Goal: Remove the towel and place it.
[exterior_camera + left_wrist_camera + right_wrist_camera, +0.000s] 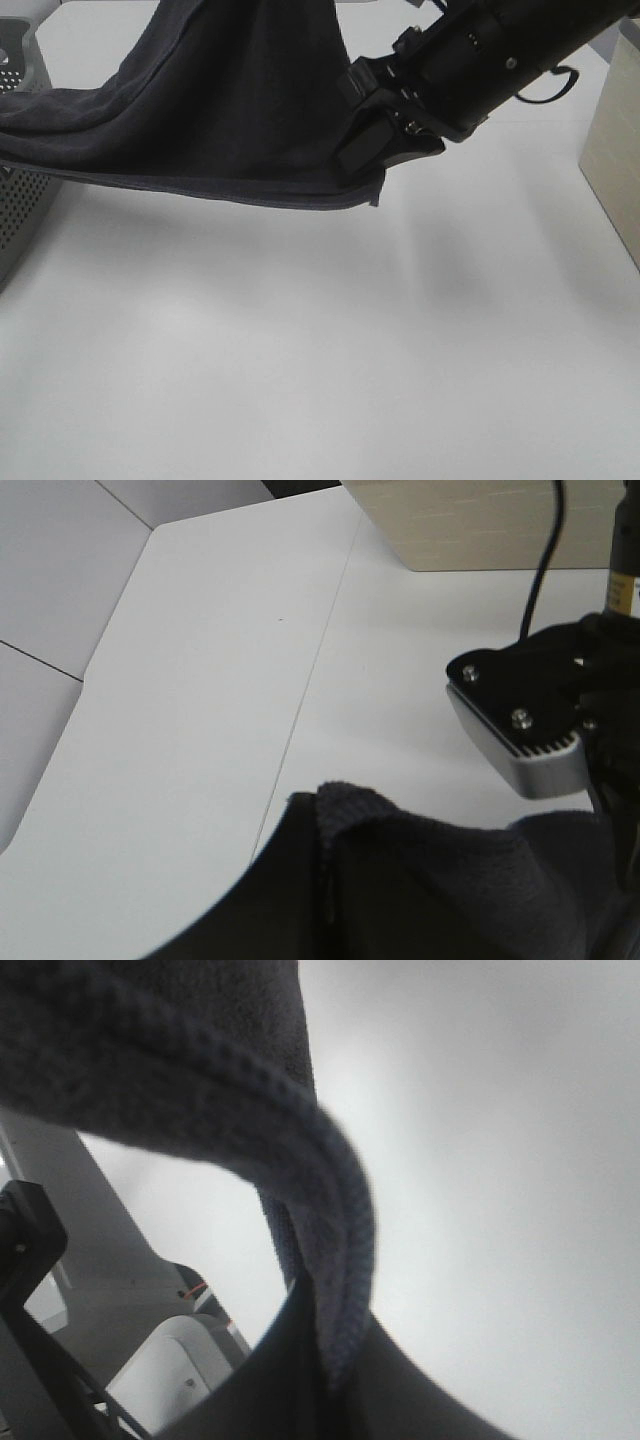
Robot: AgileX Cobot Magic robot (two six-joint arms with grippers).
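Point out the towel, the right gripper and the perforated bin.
towel [230, 110]: high view, middle of the hanging cloth.
right gripper [368, 165]: high view, fingertips at the towel's corner.
bin [15, 215]: high view, its perforated wall.

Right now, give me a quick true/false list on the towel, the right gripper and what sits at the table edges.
1. The towel lies flat on the table. False: it hangs lifted above the table, and its left end reaches across the perforated bin.
2. The right gripper is shut on the towel near its lower right corner. True.
3. A beige box stands at the right edge of the exterior view. True.
4. The perforated bin is on the right side of the exterior view. False: it is at the left edge, opposite the beige box.
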